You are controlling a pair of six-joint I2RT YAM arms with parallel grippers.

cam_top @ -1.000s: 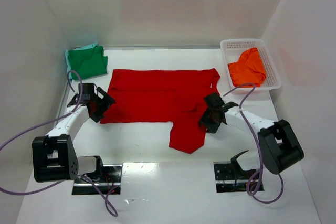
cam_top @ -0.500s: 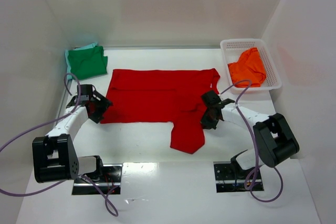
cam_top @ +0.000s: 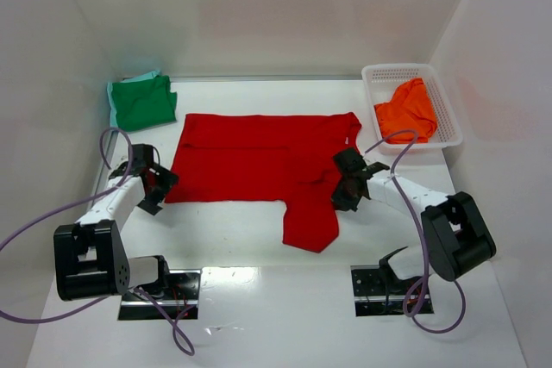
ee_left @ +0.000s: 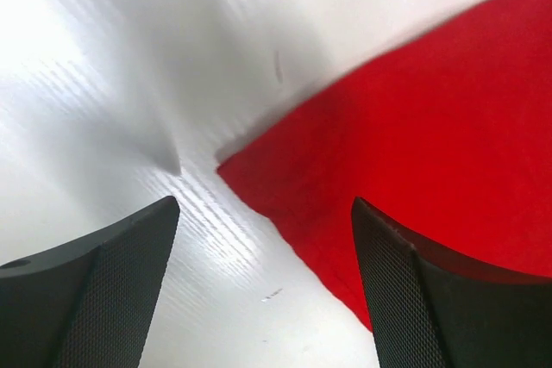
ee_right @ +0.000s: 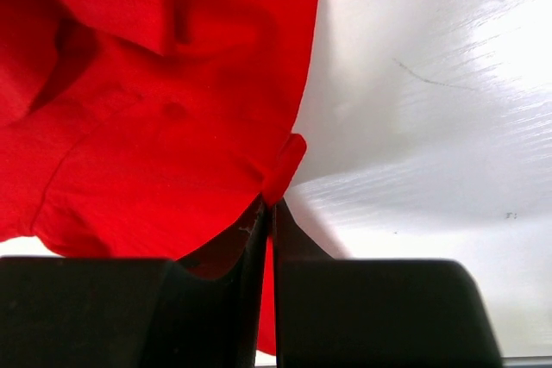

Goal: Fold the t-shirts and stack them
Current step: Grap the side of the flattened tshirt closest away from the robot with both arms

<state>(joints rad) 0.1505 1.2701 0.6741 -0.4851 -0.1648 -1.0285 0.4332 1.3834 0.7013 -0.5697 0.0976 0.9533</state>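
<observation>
Four plain cloth t-shirts.
Centre: bright red t-shirt (cam_top: 259,157) spread flat. Far left: green t-shirt (cam_top: 142,102), folded, on a light blue one. Far right: orange t-shirt (cam_top: 405,111) crumpled in white lattice basket (cam_top: 450,118).

You'll see the red t-shirt (cam_top: 259,157) spread mid-counter, the green t-shirt (cam_top: 143,102) in the far left corner and the orange t-shirt (cam_top: 405,111) in the basket (cam_top: 449,120) at the far right corner. Your left gripper (cam_top: 148,185) sits by the red shirt's near-left corner, and your right gripper (cam_top: 348,183) seems to pinch its right edge.

A: Room?
B: Glossy white flat tabletop (cam_top: 259,316), boxed by plain matte white panel walls: back wall (cam_top: 276,15), left wall (cam_top: 43,84), right wall (cam_top: 509,84).
A: Light?
B: Bright, from above. Glare patch (cam_top: 233,275) on tabletop nr front edge. Faint pink tint on right wall.
</observation>
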